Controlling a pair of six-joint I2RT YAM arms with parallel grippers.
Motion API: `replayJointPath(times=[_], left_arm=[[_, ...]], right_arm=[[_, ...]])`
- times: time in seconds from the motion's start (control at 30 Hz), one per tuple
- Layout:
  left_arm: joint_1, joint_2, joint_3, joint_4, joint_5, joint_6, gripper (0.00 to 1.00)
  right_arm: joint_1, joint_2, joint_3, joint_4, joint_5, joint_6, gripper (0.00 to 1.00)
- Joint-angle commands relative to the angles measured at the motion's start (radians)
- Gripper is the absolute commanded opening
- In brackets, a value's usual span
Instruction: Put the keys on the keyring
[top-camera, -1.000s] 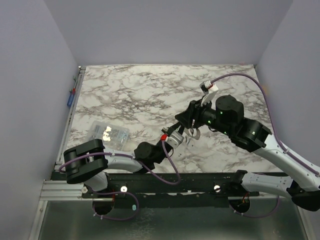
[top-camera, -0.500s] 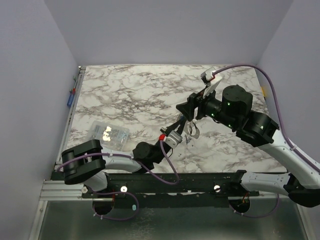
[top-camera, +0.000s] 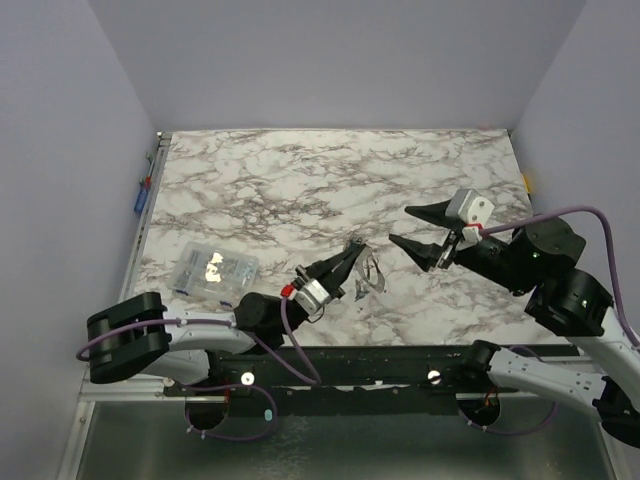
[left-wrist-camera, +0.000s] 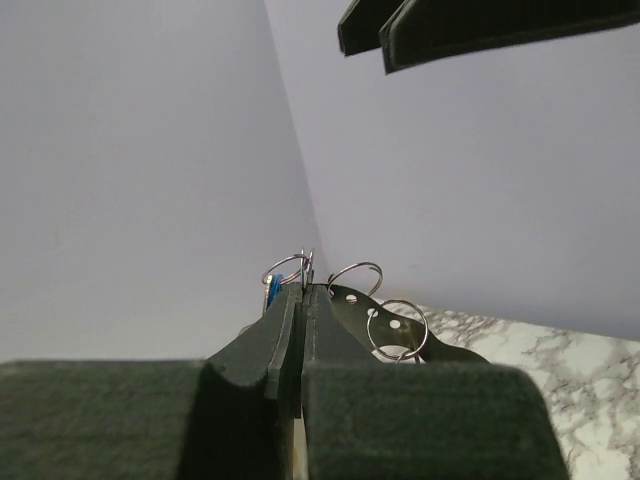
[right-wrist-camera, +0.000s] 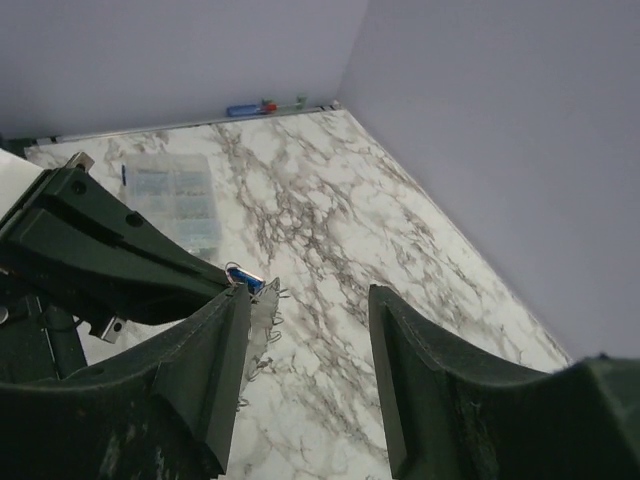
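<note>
The left claw (top-camera: 353, 252) reached high over the near middle of the marble table (top-camera: 300, 180). Its fingers were pressed together on the keyring (top-camera: 373, 270), a flat strip with holes and small wire rings that hung just off its tip to the right. In the left wrist view, small wire rings (left-wrist-camera: 398, 326) stood up around the pinch and a blue key (left-wrist-camera: 272, 291) sat against the left side of the fingers. How many keys were threaded on could not be told. The right claw (top-camera: 422, 230) hovered to the right of the keyring, apart from it, fingers spread wide with nothing between them. A clear plastic box (top-camera: 212, 268) lay on the near left of the table. A blue-handled tool (top-camera: 140, 196) lay along the left edge.
</note>
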Motion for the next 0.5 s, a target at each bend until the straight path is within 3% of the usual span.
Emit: replayJointPath(times=[0.0, 0.2, 0.47], left_arm=[[0.002, -0.084, -0.030, 0.292, 0.141, -0.065, 0.00], [0.002, -0.147, -0.063, 0.293, 0.212, -0.103, 0.00], [0.002, -0.199, -0.095, 0.292, 0.249, -0.139, 0.00]], right_arm=[[0.005, 0.069, 0.063, -0.106, -0.154, -0.121, 0.57], [0.005, 0.130, 0.158, -0.201, -0.313, -0.130, 0.50], [0.005, 0.208, 0.255, -0.311, -0.371, -0.153, 0.43]])
